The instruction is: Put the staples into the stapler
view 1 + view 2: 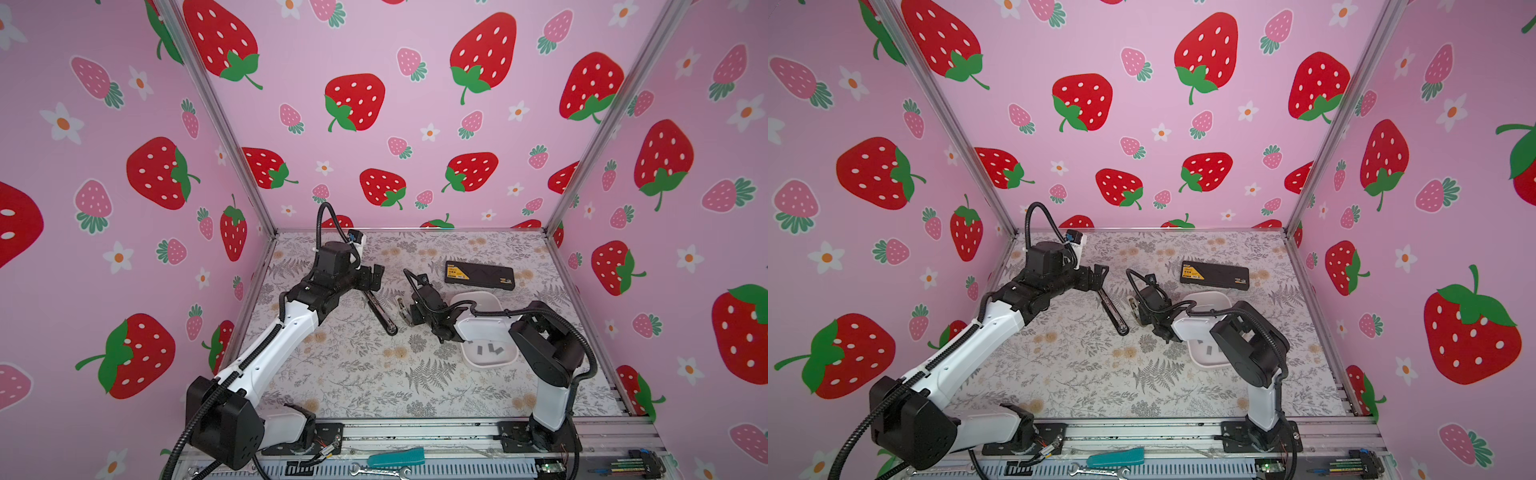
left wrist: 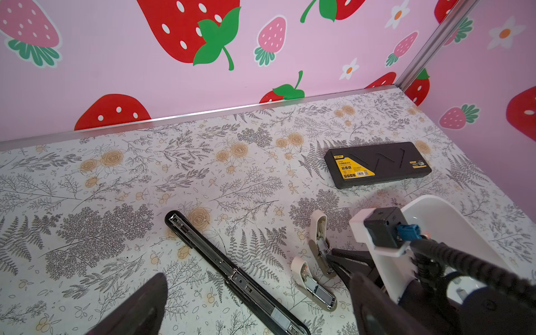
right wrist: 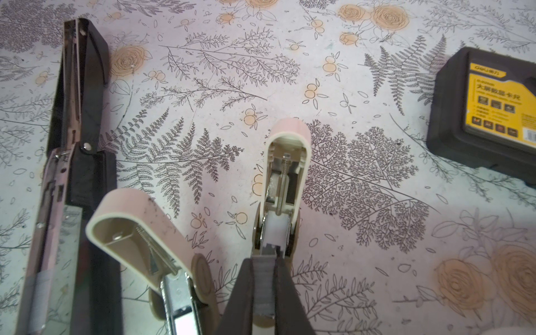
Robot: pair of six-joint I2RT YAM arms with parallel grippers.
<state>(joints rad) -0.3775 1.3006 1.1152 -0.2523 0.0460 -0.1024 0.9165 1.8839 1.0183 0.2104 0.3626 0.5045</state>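
- Two dark fingers [image 3: 240, 298] of the right gripper [image 3: 263, 261] are pressed together on one short grey metal strip of staples [image 3: 264, 290], held lengthwise so, we judge, it can slide straight ahead.
- Its front end sits at the near end of the small pink-and-cream plastic stapler [image 3: 285, 174], lying opened on the floral tabletop [image 3: 362, 87] with its channel in line with the strip; loading looks under way, not finished.
- Just beside it we see a second opened pink-and-cream shell [image 3: 139, 229]; whether it is a separate stapler we cannot tell.
- Next out lies a long black metal stapler [image 3: 87, 95], also opened.
- Near its far end the left gripper [image 1: 374, 276] stands spread wide and empty, probably parked clear.
- Spare grey strips [image 1: 492, 347] wait in the white plastic tray [image 1: 486, 366] under the right arm [image 1: 540, 332], within easy reach.
- Farthest back lies a black case with a yellow label [image 1: 480, 274].
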